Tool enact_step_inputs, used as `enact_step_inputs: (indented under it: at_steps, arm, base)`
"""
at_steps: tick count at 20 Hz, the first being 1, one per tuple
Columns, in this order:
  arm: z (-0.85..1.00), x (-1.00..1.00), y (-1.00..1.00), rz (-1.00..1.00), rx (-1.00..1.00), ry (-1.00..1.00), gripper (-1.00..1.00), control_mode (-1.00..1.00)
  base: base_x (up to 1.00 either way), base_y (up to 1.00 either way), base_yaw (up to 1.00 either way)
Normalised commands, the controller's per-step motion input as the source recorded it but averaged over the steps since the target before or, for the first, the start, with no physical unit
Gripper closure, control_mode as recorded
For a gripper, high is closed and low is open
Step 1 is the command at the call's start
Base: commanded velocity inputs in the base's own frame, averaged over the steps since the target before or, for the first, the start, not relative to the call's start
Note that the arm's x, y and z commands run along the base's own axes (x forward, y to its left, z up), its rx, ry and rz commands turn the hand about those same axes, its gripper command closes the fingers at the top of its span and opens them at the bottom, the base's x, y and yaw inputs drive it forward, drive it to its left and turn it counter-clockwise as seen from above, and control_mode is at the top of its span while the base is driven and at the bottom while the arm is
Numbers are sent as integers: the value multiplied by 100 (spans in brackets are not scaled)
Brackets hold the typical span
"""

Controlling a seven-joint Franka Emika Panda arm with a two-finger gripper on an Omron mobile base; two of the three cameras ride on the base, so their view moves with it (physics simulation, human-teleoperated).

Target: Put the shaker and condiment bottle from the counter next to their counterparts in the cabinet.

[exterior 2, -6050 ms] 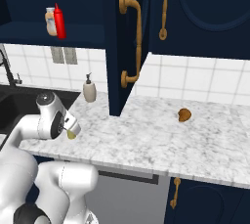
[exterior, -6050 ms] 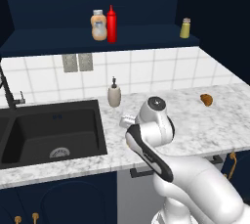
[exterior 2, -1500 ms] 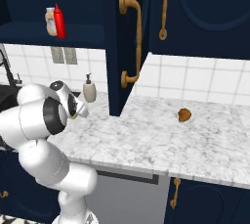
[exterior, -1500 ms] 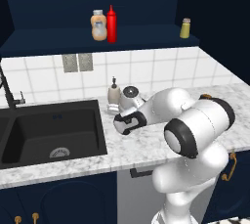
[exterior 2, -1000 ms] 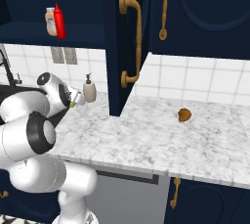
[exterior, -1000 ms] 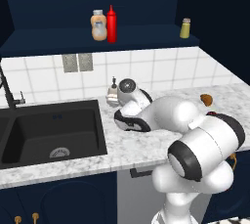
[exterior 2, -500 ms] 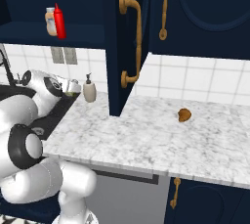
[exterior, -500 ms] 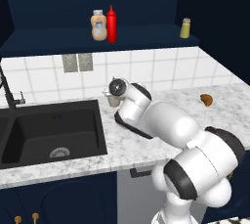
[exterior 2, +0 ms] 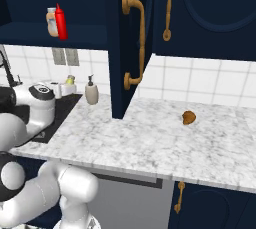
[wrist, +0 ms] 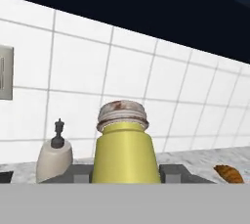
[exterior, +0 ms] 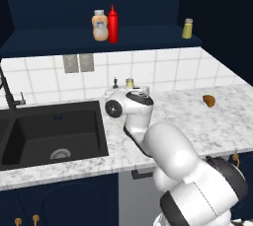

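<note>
Hand: your gripper [wrist: 126, 171] pinches the shaker [wrist: 126, 149].
Lift: raise it upright toward the cabinet [exterior: 99, 42], beside the yellow shaker [exterior: 187, 28].

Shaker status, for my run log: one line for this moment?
hand: shut on shaker | red condiment bottle: on cabinet shelf | shaker: not yet shelved

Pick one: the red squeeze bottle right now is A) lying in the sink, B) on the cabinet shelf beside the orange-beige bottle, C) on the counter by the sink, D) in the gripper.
B: the red bottle stands upright on the shelf of the cabinet, right beside the orange-beige bottle; the gripper is shut on the yellow shaker instead.
</note>
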Motion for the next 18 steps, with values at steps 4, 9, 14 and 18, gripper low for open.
enact_step_inputs:
  at_steps: [4, 9, 14, 18]
  arm:
    - [29, -48, -20, 0, 0, -24, 100, -100]
    - [36, -51, -19, 0, -1, -28, 100, -100]
    - [35, -53, -17, 0, -5, -32, 100, -100]
    - [31, -42, -14, 1, -10, -30, 100, -100]
  base:
    - [0, 0, 0]
    - [0, 0, 0]
    - [0, 0, 0]
    - [0, 0, 0]
